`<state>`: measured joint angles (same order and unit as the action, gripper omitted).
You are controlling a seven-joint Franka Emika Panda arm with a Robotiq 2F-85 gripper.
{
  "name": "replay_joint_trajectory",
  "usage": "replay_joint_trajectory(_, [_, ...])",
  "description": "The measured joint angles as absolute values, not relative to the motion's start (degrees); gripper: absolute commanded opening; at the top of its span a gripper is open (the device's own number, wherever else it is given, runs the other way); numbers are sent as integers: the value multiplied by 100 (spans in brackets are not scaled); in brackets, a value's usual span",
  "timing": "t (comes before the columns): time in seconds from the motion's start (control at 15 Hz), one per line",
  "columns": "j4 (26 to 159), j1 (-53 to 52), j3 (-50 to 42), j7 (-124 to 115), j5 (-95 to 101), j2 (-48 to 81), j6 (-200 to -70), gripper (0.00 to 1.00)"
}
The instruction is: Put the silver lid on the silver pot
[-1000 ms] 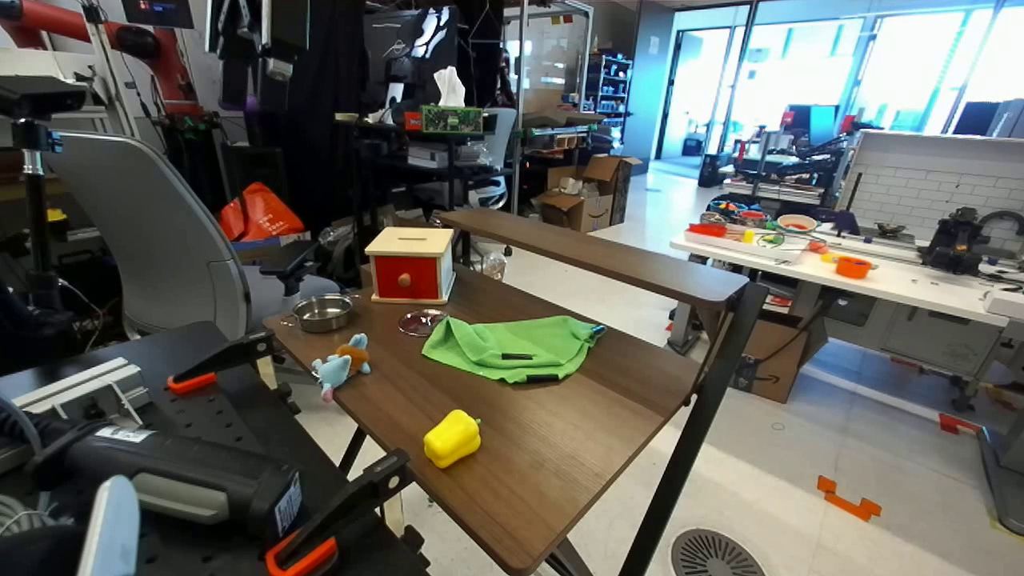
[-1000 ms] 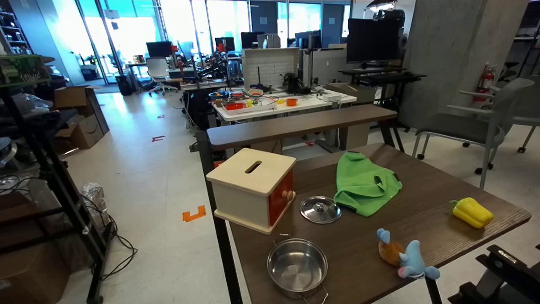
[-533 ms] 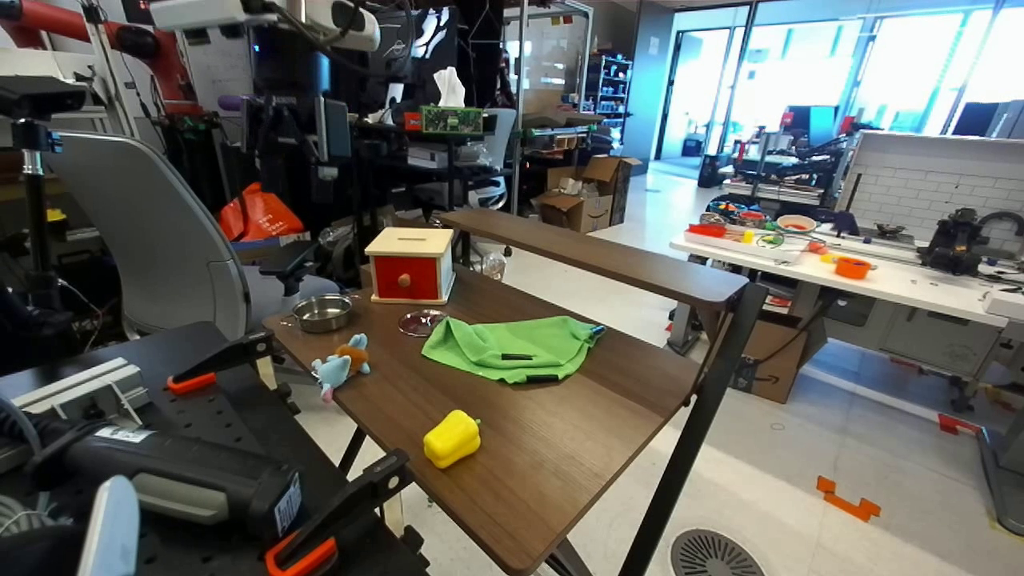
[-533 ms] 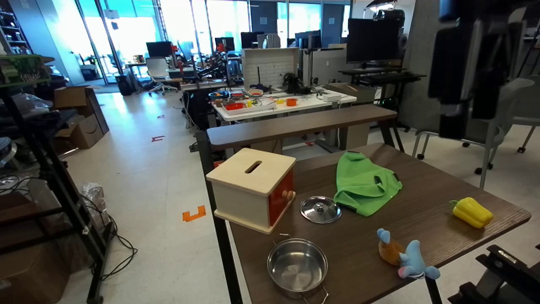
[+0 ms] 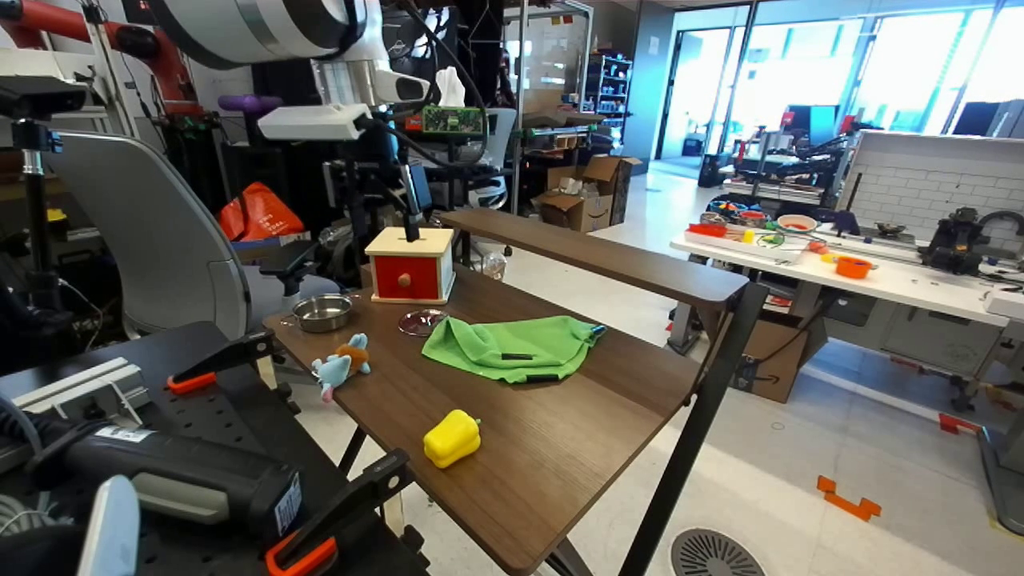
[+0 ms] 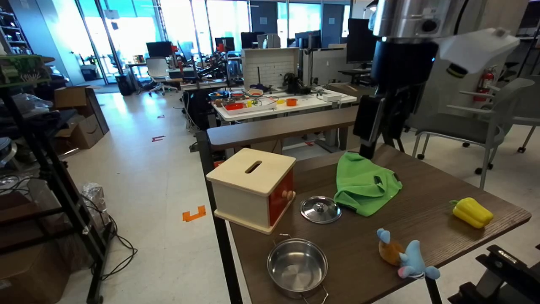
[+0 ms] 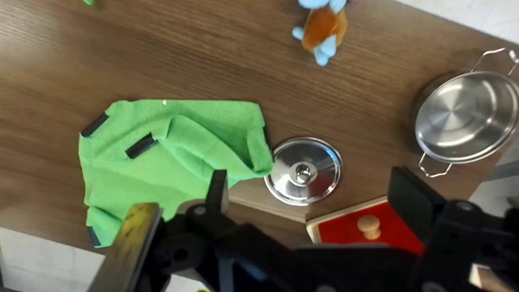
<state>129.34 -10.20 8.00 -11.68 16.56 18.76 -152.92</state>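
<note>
Gripper (image 7: 313, 190) hangs above tbl (image 7: 377, 121), jaws wide apart, i.e. released. In wrist view the silver lid (image 7: 303, 174) lies flat on tbl below, showing in the gap btwn jaws; silver pot (image 7: 466, 117) sits upright w/ open top at lid's 2 o'clock, well apart. Green cloth (image 7: 174, 174) is at lid's 9 o'clock, touching or just beside, can't tell. Red-front box (image 7: 344, 231) is near, btwn 4 & 5 o'clock; plush toy (image 7: 324, 28) at 12. In an exterior view yellow pepper (image 6: 472, 212) lies approx. at lid's 3 o'clock, well apart.
</note>
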Motion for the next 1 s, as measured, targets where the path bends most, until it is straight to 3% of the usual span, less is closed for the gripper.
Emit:
replay_joint_trajectory(0.27, [12428, -1112, 534, -994, 1746, 2580, -15923, 100])
replay_joint_trajectory(1.0, [11137, -1117, 848, 418, 1219, 4088, -15839, 100])
